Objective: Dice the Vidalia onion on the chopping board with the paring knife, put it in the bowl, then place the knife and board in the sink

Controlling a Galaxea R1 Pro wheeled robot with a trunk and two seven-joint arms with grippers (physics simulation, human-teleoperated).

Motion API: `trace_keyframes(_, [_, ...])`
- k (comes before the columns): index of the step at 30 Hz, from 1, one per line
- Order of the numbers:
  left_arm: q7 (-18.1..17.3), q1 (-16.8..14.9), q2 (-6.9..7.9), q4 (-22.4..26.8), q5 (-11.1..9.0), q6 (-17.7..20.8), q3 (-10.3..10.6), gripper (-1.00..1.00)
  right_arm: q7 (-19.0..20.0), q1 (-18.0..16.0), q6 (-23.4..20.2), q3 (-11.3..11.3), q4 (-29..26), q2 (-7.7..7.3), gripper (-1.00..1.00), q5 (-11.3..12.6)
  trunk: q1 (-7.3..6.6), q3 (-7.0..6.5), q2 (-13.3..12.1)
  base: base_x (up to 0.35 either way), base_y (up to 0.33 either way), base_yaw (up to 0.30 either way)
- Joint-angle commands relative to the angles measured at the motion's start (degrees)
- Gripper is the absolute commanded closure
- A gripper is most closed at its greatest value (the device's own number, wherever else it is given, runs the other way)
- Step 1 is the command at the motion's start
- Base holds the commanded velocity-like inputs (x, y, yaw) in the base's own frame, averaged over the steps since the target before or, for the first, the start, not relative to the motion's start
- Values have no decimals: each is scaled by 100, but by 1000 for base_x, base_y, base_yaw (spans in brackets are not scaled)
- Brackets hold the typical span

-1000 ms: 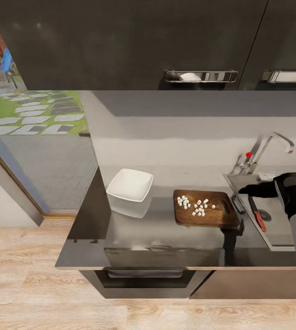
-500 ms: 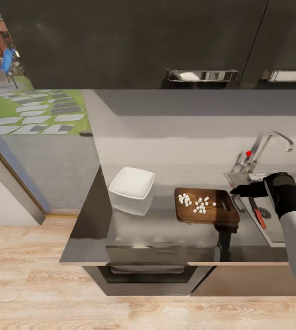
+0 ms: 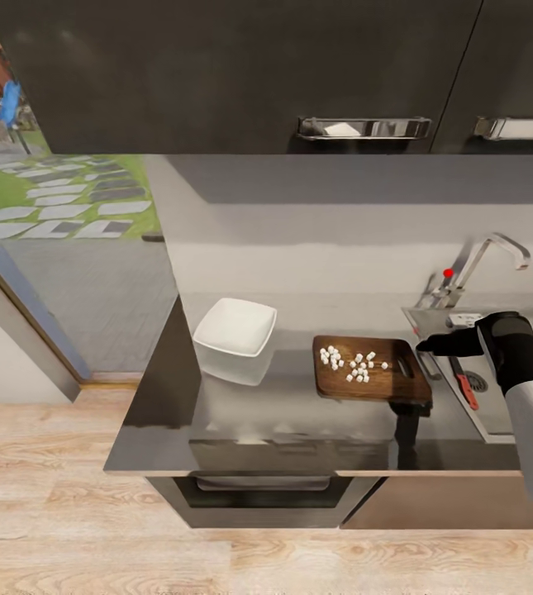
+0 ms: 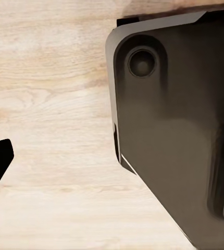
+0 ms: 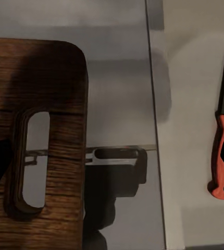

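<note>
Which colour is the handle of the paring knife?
Red-orange; the paring knife handle shows best in the right wrist view.

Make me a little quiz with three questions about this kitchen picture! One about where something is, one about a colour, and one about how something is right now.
1. Where does the paring knife lie?
A. in the sink
B. on the chopping board
C. in the bowl

2. What colour is the knife's handle?
A. blue
B. red
C. green

3. What is in the bowl now?
A. all the onion cubes
B. the knife
C. nothing that can be seen

Answers:
1. A: the head view shows the knife in the steel basin, beside the drain.
2. B: the right wrist view shows an orange-red handle with a dark blade.
3. C: the bowl's inside looks plain white, while the diced onion lies on the chopping board, near the right pincer.
</note>
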State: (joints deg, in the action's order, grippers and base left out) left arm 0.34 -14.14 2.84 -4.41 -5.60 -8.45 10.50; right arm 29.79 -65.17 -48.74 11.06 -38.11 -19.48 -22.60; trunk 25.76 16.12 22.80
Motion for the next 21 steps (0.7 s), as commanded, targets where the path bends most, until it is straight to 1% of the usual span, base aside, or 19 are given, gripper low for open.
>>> trace_keyframes(1, [1,-10,-3,-25,-56,-43,49,-100,53,-5,-13,15,-1,4,-100,-60,3,20,11,0,0,0])
trace_keyframes(21, [1,-10,6,-25,-56,-43,49,-100,46,-5,-4,10,32,14,-100,-51,3,204,11,0,0,0])
